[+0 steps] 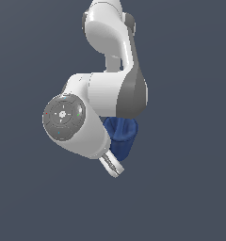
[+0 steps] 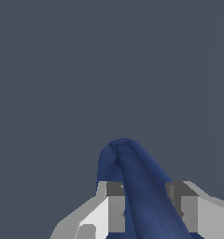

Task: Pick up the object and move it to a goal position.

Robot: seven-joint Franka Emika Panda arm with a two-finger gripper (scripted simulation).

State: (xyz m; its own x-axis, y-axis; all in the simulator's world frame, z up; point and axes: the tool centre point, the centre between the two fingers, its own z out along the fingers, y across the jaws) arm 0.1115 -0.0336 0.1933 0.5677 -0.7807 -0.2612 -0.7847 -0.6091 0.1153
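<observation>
Exterior view faces the arm (image 1: 103,89) closely; wrist view looks past the fingers (image 2: 115,207).

**Plain slate backdrop, no room features**

Backdrop (image 1: 181,197): one flat, dark grey-blue field filling the exterior view from upper left to lower right. No seam, edge or horizon line separates wall from floor; cannot tell which surface it is. Tone is even across the frame, with no cast shadows or bright patches visible on it, so the light direction cannot be read from it.

Wrist view: the same grey-blue backdrop fills the upper part of the frame and both upper corners, equally uniform, without texture or markings.
</observation>
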